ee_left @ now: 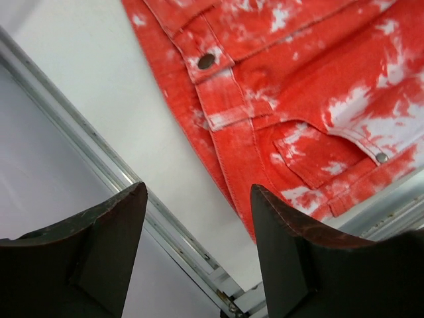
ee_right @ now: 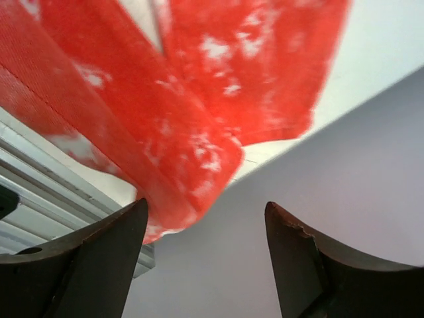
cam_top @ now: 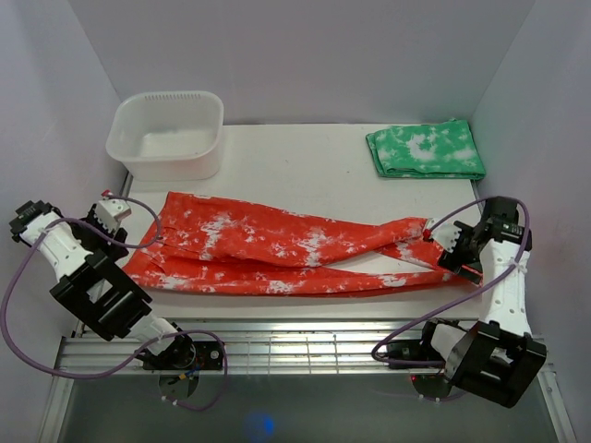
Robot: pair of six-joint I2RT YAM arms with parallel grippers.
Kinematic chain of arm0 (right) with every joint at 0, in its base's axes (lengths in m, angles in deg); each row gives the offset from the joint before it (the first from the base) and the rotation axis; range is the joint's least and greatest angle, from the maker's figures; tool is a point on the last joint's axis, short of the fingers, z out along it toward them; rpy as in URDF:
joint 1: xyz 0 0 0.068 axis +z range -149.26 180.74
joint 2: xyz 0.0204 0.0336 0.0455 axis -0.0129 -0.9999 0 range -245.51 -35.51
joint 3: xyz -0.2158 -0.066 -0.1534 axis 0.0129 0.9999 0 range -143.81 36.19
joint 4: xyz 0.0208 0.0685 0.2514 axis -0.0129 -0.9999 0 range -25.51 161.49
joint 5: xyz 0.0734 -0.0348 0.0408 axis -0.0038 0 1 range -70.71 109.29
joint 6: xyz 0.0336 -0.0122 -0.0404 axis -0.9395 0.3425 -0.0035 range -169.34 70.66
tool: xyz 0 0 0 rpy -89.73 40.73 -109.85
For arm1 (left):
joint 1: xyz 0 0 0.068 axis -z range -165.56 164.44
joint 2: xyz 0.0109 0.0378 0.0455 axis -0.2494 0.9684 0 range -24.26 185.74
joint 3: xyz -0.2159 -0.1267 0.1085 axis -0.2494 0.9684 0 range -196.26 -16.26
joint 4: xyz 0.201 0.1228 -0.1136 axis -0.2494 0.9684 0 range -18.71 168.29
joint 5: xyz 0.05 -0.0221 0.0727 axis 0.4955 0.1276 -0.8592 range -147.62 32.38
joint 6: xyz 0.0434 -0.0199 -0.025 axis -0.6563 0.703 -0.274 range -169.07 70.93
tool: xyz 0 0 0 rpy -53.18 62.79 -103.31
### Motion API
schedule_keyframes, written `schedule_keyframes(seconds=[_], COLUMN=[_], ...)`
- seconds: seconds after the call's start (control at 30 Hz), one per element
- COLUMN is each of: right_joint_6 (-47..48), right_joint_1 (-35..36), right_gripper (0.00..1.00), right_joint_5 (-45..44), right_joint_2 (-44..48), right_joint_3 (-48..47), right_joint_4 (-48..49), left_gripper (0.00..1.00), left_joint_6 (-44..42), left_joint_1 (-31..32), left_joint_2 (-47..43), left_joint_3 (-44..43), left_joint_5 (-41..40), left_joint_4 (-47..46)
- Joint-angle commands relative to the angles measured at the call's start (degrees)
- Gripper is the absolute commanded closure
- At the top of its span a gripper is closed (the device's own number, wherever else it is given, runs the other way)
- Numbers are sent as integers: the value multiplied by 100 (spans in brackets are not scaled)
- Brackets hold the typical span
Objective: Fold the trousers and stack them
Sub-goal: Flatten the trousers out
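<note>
The trousers (cam_top: 277,254) lie flat on the white table (cam_top: 305,166), just on the arms' side of the white plastic tub (cam_top: 166,159). The waist end lies in front of the tub, and the two overlapping legs run well off to its right. A folded green tie-dye cloth (cam_top: 427,152) sits far to the tub's right, clear of the trousers.

Only the overhead view gives this layout. It places the left gripper (cam_top: 113,214) just in front of the tub's left corner, beside the waistband. The right gripper (cam_top: 441,238) is far to the tub's right, at the leg ends. From there, whether either one touches the cloth cannot be told.

The wrist views settle the grip. The left gripper (ee_left: 197,192) has its dark fingers (ee_left: 106,252) spread apart with nothing between them. Beyond them are a metal rail along the table edge and details lost from above: a metal snap button (ee_left: 206,61) on the waistband and a pocket rivet (ee_left: 381,157).

The right gripper (ee_right: 207,205) is likewise spread and empty. It looks at the two crossing leg ends of the trousers (ee_right: 199,99), which are blurred.
</note>
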Motion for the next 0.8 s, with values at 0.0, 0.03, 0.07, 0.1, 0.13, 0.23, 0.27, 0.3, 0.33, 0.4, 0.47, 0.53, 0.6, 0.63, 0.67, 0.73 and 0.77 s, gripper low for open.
schedule_keyframes(seconds=[0.0,0.03,0.07,0.1,0.13,0.23,0.27,0.3,0.33,0.4,0.47,0.53,0.6,0.63,0.67,0.73,0.77], right_joint_6=[1450,1326,1108,1010,922,334,184,-96,-273,-746,-1134,-1618,-1864,-2091,-2172,-2374,-2392], right_joint_1=[-143,-152,-169,-222,-248,-284,-275,-223,-196,5,242,392,568,595,621,621,621], right_gripper=[23,22,20,15,13,6,5,5,7,16,26,30,33,33,33,36,38], right_joint_5=[814,982,1149,1490,1650,2029,2047,2004,1960,1698,1338,1134,845,774,712,466,326], right_joint_2=[-94,-234,-497,-595,-744,-842,-920,-991,-1191,-1491,-1920,-2307,-2546,-2765,-2871,-3152,-3214], right_joint_3=[-1285,-1613,-1938,-2507,-2739,-3101,-3093,-3084,-3066,-3005,-2752,-2514,-2197,-2144,-2109,-2117,-2074], right_joint_4=[-626,-803,-970,-1206,-1270,-913,-814,-744,-578,-532,-314,-111,223,328,399,557,575], left_gripper=[25,25,24,24,24,24,24,24,24,25,29,32,37,39,40,41,41], left_joint_6=[511,678,976,1144,1328,2128,2356,2811,3059,3769,4158,4772,5082,5379,5495,5837,5917], left_joint_1=[223,347,505,820,962,1516,1691,1989,2131,2517,2834,3002,3169,3204,3231,3249,3249], left_joint_2=[-271,-324,-376,-481,-543,-702,-685,-667,-589,-422,-97,149,518,633,851,1028,1160], left_joint_3=[-431,-440,-362,-292,-204,156,218,332,377,429,438,482,500,509,518,509,518], left_joint_5=[878,852,678,572,467,211,115,-34,-96,-289,-439,-711,-843,-1018,-1072,-1247,-1292], left_joint_4=[138,-28,-125,-248,-580,-1344,-1531,-1698,-2048,-2357,-2709,-3094,-3263,-3429,-3492,-3641,-3694])
